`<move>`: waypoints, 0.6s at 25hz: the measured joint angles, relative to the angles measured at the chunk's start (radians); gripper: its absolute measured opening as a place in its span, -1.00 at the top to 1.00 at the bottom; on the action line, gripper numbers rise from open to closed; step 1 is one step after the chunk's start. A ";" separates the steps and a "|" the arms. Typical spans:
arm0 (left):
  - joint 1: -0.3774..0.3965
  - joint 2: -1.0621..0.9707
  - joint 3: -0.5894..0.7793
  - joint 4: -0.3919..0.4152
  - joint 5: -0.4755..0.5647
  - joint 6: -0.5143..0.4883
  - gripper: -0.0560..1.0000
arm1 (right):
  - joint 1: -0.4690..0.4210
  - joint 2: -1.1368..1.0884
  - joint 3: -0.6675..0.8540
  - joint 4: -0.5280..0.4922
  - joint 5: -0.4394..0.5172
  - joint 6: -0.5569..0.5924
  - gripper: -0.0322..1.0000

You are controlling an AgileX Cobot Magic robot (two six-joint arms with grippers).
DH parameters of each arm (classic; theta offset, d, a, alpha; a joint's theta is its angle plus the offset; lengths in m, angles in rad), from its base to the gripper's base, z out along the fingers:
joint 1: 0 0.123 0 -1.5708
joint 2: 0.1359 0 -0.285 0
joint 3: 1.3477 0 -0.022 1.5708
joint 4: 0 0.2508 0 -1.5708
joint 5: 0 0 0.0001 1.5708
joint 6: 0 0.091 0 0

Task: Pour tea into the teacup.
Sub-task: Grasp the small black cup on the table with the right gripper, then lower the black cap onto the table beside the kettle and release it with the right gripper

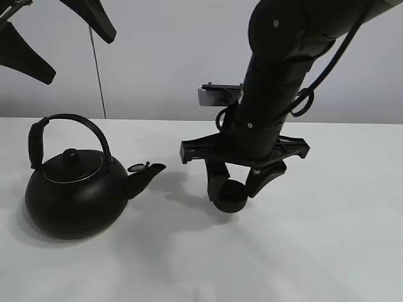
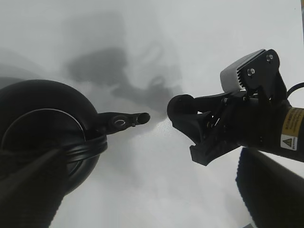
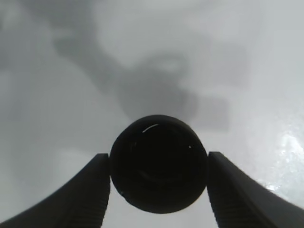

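Your right hand (image 1: 236, 192) is reaching down from the upper right of the exterior high frame and is clenching the teacup (image 1: 232, 197), one finger pressing on each side of it. In the right wrist view the fingers (image 3: 95, 190) are touching the cup's round wall on opposite sides, and its dark mouth is facing the camera. The cup is sitting upright just right of the middle of the exterior frame, low over the white tabletop (image 1: 315, 251). I cannot tell whether its base is touching the surface. A soft shadow is lying under it.

The black kettle (image 1: 69, 195) is standing on the tabletop at the lower left of that frame. Its arched handle (image 1: 69, 119) is standing up over the lid (image 1: 72, 165), and its spout (image 1: 146, 173) is pointing right, toward the cup. Spout and cup are staying apart, with a bare strip of tabletop showing between them; the left wrist view is showing the same gap.

Your left hand (image 1: 82, 58) is hanging in the upper left corner of the exterior frame, above the kettle. Its fingers are spreading wide and are grasping nothing.
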 joint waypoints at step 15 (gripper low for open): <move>0.000 0.000 0.000 0.000 -0.014 0.000 -0.42 | 0.098 0.051 -0.019 0.010 -0.043 -0.007 0.16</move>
